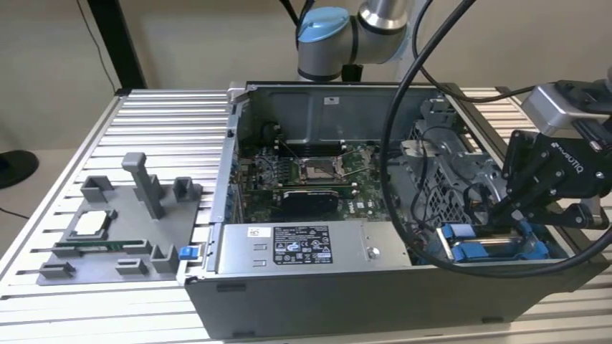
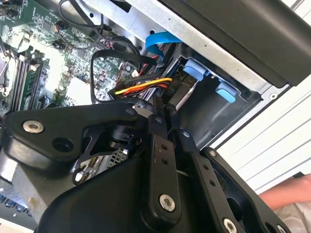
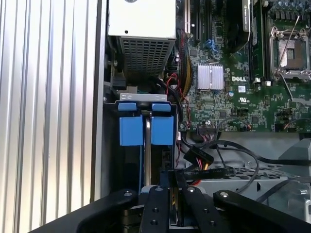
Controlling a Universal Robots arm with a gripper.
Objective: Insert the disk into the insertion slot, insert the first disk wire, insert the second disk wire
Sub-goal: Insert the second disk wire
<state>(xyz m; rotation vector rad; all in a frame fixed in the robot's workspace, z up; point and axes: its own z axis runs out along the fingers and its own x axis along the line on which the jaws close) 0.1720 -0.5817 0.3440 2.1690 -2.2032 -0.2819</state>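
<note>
Gripping wire (image 2: 146, 87), disk (image 3: 146, 130) seated

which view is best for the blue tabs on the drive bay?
First wrist view: the blue tabs face the camera, side by side. The exterior view shows them small, partly behind the gripper. The second wrist view catches them obliquely.

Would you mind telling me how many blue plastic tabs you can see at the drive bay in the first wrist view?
2: two blue tabs side by side at the insertion slot, just ahead of the gripper. Others may be hidden.
</note>
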